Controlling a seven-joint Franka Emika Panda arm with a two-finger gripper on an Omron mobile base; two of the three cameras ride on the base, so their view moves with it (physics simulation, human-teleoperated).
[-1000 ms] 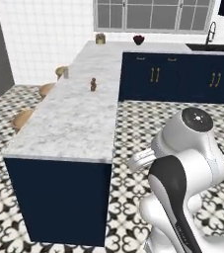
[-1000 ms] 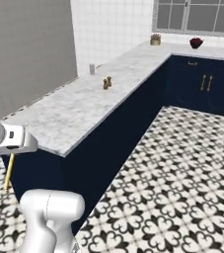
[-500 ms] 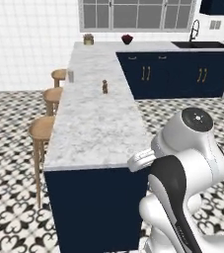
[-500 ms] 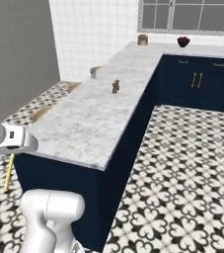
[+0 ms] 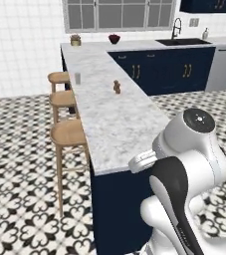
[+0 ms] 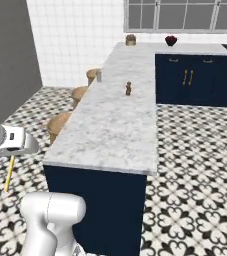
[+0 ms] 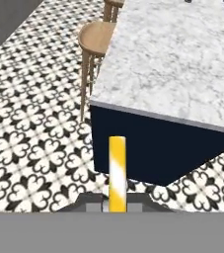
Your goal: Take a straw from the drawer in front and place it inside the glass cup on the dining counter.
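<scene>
- Straw (image 7: 117,173), yellow with white stripes, clamped between closed gripper (image 7: 116,201) fingertips, long axis running straight out from them toward the near end of the dining counter (image 7: 175,64).
- Seen from the right base camera, straw (image 6: 8,174) hanging nearly upright, slightly tilted, off the counter's near corner, above patterned floor.
- Glass cup (image 5: 77,78) upright on the counter's stool-side edge, well apart from the straw.
- Small brown shaker (image 5: 117,87) mid-counter, near the cup.
- Wooden stools (image 5: 68,133) lined along the counter.

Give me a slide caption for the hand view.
Gripper shut on yellow-and-white striped straw, facing the marble dining counter.
</scene>
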